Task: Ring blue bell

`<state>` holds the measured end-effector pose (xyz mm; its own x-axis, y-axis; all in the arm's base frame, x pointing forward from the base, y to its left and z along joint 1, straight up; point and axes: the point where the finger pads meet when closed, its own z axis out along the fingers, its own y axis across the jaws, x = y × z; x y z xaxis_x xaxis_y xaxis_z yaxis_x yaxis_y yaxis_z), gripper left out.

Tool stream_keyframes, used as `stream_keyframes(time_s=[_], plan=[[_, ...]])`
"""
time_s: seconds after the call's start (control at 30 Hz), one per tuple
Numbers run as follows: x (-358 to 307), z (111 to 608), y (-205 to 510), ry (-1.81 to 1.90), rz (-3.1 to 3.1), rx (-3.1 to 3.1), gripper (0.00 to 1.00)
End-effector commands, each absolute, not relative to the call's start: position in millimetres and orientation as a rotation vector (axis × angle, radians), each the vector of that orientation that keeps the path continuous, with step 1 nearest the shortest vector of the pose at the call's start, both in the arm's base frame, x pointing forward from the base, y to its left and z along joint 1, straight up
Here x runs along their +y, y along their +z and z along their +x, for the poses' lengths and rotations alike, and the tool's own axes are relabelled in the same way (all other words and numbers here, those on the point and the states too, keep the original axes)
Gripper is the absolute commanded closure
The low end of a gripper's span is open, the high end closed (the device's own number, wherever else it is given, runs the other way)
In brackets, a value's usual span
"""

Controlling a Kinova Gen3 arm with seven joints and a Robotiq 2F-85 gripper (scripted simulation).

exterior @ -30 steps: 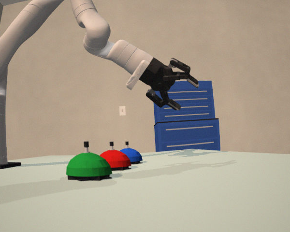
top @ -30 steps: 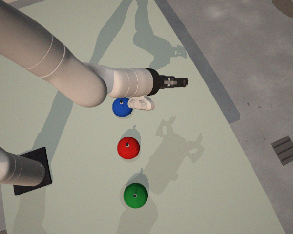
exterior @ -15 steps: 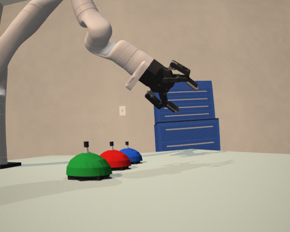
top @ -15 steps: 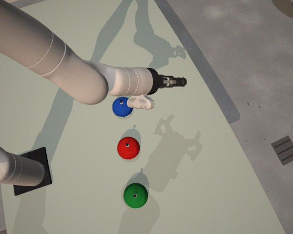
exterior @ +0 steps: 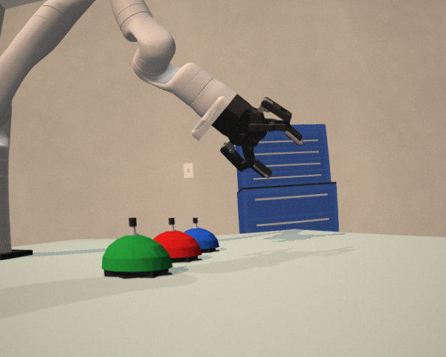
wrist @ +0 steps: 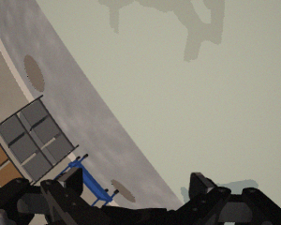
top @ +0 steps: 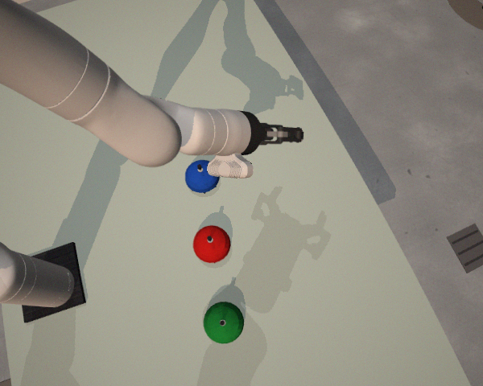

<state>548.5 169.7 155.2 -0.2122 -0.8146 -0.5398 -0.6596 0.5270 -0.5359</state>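
Three bells stand in a row on the pale table, each with a small black button on a stem. The blue bell is farthest from the exterior view, the red bell is in the middle, and the green bell is nearest. All three buttons stand up. My gripper is open and empty, high above the table and to the right of the blue bell, tilted downward. The wrist view shows bare table, the gripper's shadow and the floor beyond; no bell is in it.
The arm's black base plate is at the left of the table. The table's edge runs diagonally on the right. A blue drawer cabinet stands behind the table against the wall.
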Motion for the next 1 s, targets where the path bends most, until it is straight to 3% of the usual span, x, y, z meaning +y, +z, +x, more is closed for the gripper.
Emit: stream_keyframes(time_s=[0.0,0.97], plan=[[170.7,548.5,156.0,-0.234,-1.204,1.949,0.0],[180.1,534.8,141.2,-0.205,-1.294,2.006,0.0]])
